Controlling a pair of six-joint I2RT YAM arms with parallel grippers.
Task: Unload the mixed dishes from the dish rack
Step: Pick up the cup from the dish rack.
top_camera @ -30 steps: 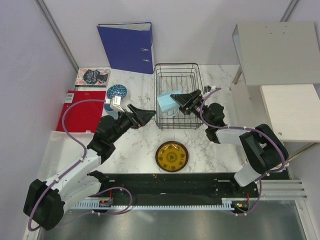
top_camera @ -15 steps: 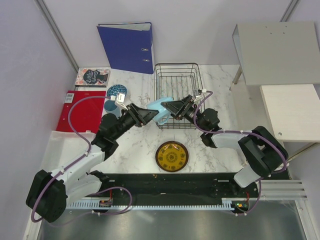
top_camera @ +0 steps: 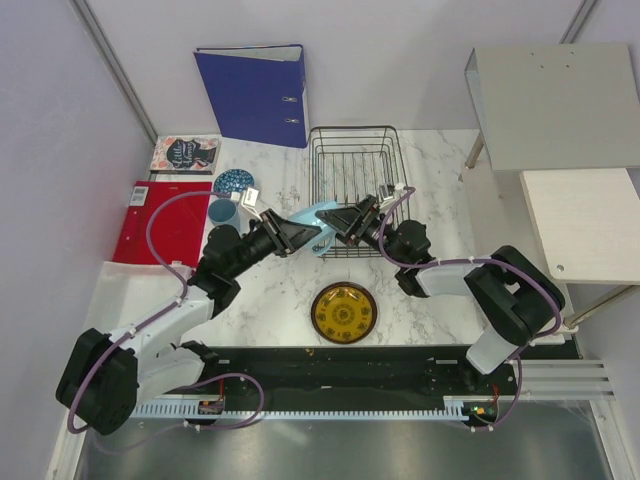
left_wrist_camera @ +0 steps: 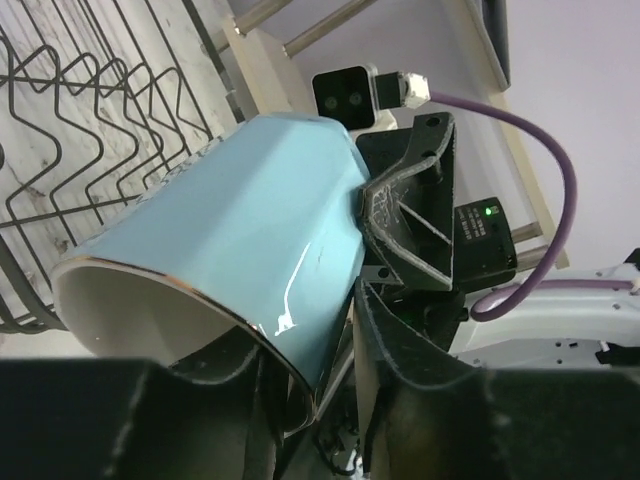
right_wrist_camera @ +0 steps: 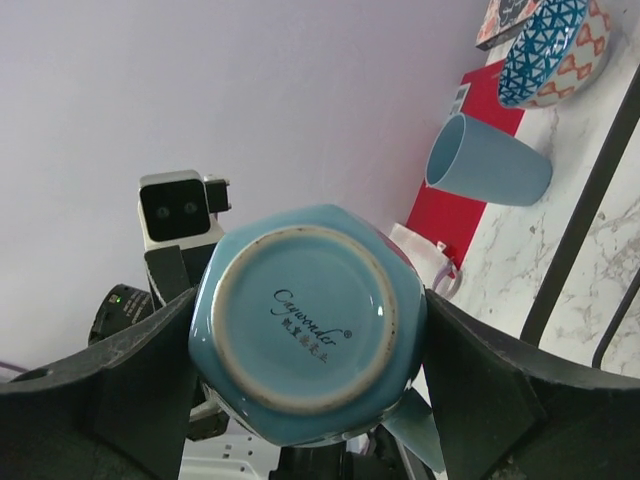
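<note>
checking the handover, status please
Right claw shut on pale blue cup, midair at dish rack's near edge. Left claw at its rim, grip unclear. Nothing else between them.

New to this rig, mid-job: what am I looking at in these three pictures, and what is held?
Two robot arms work side by side. One picture looks down from overhead; the other two come from a camera on each wrist. The right tool grips a pale blue cup by its base, close to the black dish rack. The left tool is at the cup's rim; whether it has clamped is unclear. On the marble table: a yellow patterned plate, a blue patterned bowl, a second pale blue cup, a red folder.
</note>
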